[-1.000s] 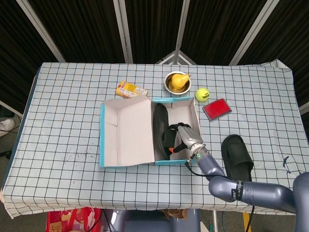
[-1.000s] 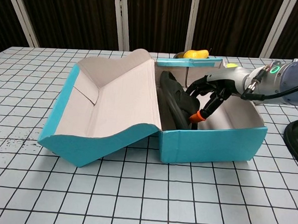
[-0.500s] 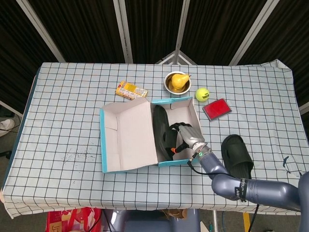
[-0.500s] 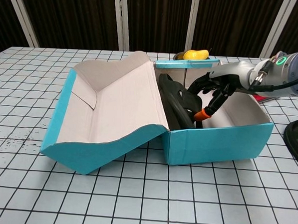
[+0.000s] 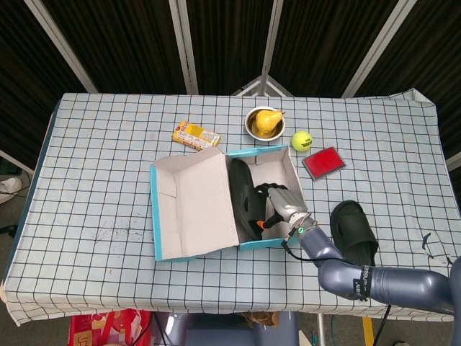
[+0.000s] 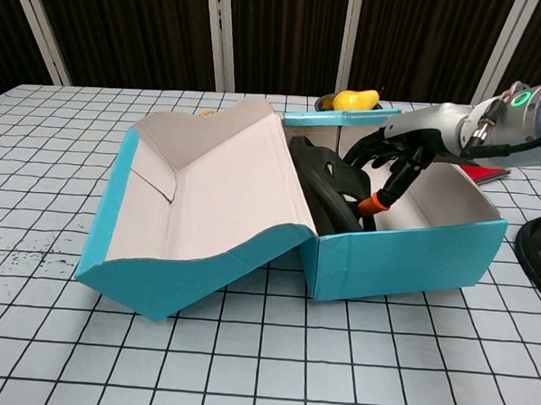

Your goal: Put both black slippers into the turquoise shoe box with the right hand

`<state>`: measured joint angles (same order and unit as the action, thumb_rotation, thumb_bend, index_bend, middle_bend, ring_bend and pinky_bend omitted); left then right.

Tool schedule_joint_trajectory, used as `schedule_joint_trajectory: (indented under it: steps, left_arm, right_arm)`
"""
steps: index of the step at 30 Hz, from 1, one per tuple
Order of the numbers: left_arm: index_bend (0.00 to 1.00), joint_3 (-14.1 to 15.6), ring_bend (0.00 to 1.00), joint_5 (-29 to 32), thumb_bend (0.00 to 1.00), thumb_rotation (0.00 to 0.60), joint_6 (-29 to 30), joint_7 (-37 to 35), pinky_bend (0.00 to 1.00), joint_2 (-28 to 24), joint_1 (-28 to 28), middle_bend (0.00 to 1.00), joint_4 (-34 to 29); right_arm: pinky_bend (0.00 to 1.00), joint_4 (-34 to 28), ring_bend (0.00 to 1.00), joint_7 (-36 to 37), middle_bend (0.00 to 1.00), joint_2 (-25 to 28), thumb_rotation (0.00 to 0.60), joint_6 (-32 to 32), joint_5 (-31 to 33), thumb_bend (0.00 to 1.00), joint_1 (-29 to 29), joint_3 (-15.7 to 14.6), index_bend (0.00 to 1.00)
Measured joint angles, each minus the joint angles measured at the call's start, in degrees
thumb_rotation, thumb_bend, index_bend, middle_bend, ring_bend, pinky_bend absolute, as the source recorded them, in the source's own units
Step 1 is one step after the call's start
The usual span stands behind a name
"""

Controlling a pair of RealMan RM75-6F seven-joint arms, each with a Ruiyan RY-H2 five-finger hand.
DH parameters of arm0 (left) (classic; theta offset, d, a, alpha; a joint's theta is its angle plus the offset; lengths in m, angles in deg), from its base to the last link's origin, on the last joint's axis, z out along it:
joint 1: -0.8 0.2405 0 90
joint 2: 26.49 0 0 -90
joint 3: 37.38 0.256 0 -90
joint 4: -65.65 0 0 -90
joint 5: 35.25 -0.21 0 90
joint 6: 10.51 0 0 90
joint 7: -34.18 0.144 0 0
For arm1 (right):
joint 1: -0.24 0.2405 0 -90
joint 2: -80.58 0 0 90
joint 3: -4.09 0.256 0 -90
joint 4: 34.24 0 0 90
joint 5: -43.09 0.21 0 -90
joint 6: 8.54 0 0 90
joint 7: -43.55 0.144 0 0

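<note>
Since the earlier frames the turquoise shoe box had slid and turned a little on the worktop, its lid swinging with it, while the right hand stayed inside.

Head view: right hand was in the box, fingers curled against the first black slipper, which stood on edge just left of the fingers, against the lid side. Whether they actually gripped it could not be told here. The second black slipper lay flat on the worktop, right of the hand and apart from the box. Beyond the fingers: bowl with a pear, tennis ball, red card, snack pack. Left hand not visible.

Chest view: right hand reached over the box wall, fingers bent and partly spread, tips touching the upright slipper; grip or just a push, cannot tell. Only the edge of the second slipper showed, far right of the fingers.

Handling, as a judgement: slippers look light, soft rubbery foam, bendable, not fragile, fairly grippy. Best hold for the remaining one is likely the strap band across the top, or a pinch on the sole edge. The light cardboard box shifts easily when pushed.
</note>
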<state>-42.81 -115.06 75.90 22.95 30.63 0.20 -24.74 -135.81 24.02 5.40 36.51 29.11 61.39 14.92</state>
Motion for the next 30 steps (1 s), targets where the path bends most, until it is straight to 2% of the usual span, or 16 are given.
schedule_joint_trajectory:
  steps: [12,17,21,30]
  left_arm:
    - [0.04,0.0,0.0,0.1,0.38,0.6,-0.1,-0.7,0.07,-0.2,0.1,0.0,0.1]
    - [0.04,0.0,0.0,0.1,0.38,0.6,-0.3,-1.0,0.07,-0.2,0.0,0.0,0.2]
    - [0.04,0.0,0.0,0.0,0.38,0.6,-0.2,-0.9,0.07,-0.3,0.0,0.0,0.0]
    - [0.04,0.0,0.0,0.1,0.38,0.6,-0.3,-0.3,0.07,-0.1,-0.1,0.0,0.0]
  right_arm:
    - [0.0,1.0,0.0,1.1,0.11,-4.2,0.6,6.9,5.9,0.35,2.0,2.0,0.19]
    - [0.0,1.4,0.0,0.4,0.11,-5.2,0.6,8.5,8.5,0.26,2.6,2.9,0.18]
    - [0.0,1.2,0.0,-0.6,0.08,-4.9,0.6,8.5,9.4,0.2,2.7,3.0,0.14]
    - [0.0,-0.6,0.0,-1.7,0.06,-3.0,0.6,7.7,8.6,0.16,2.1,2.7,0.02]
